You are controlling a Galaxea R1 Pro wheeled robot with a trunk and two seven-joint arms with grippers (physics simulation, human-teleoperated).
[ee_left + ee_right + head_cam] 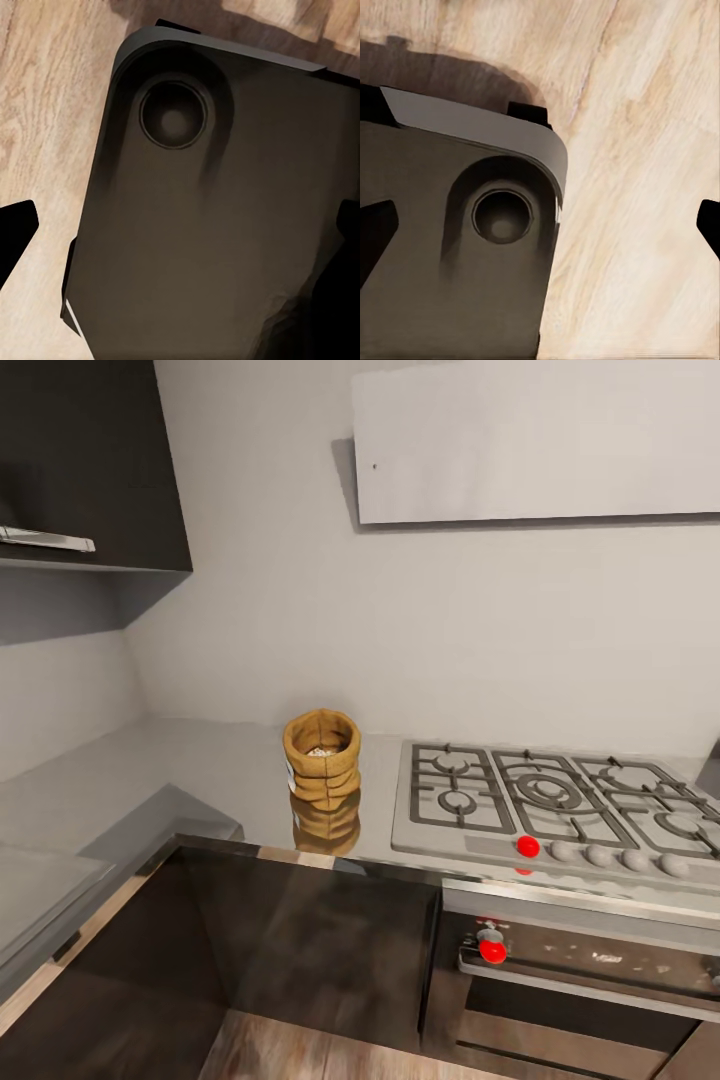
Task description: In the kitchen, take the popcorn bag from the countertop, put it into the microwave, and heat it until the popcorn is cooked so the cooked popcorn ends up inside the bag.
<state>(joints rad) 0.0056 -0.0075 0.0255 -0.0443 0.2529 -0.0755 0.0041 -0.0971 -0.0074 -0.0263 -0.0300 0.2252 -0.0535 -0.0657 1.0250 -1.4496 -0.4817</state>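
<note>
The mustard-tan popcorn bag (321, 759) stands upright on the glossy grey countertop (195, 765), just left of the steel gas hob. Pale whitish popcorn (320, 752) shows in its open mouth, and the slab mirrors the bag below it. The microwave is out of view. My left gripper (180, 240) hangs open over the robot's dark base (225, 225), with its black fingertips (16, 232) at the picture's edges. Open as well, my right gripper (540, 232) hangs above the same base and the wooden floor (645, 187). Nothing is between either pair of fingers.
The gas hob (560, 800) with grates and a red knob (528, 847) lies right of the bag, above a dark oven (590, 980). A flat grey hood (540, 445) hangs on the wall. A dark upper cabinet (90, 460) is at the left. Dark lower cabinets (300, 940) front the counter.
</note>
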